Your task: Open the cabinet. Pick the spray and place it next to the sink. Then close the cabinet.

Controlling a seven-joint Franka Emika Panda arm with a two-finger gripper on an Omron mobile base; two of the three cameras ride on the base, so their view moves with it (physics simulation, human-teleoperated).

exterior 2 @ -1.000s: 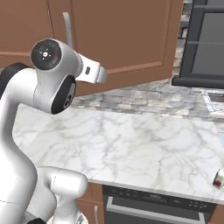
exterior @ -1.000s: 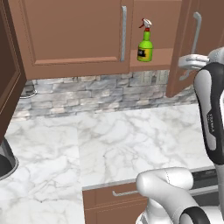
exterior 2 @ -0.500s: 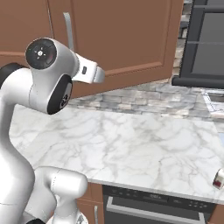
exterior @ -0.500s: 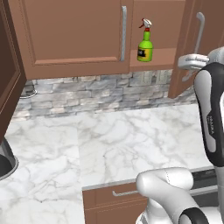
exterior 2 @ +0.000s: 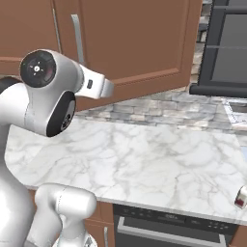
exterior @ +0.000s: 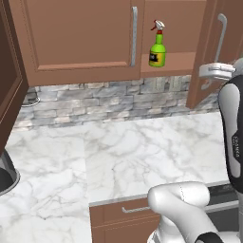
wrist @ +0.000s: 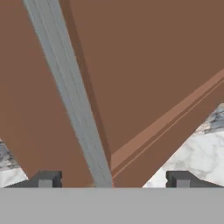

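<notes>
The claw (wrist: 111, 180) is seen spread wide around the silver handle (wrist: 72, 100) of the swung-open cabinet door (exterior: 209, 52), while the spray (exterior: 157, 43) is left standing upright on the cabinet shelf (exterior: 173, 64) above the marble bench (exterior: 133, 152).

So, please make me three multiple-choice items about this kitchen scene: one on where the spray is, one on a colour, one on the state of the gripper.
1. Where does the spray stand?
A. on the marble counter
B. on the shelf inside the open cabinet
C. in a drawer

2. What colour is the spray's body?
A. green
B. blue
C. orange

3. How does the gripper stand?
A. shut on the spray
B. shut on the handle
C. open, with the door handle between its fingertips

Answers: 1 B, it stands on the cabinet shelf behind the swung-out door. 2 A, the bottle is green. 3 C, the fingertips sit wide apart on either side of the bar.
</notes>
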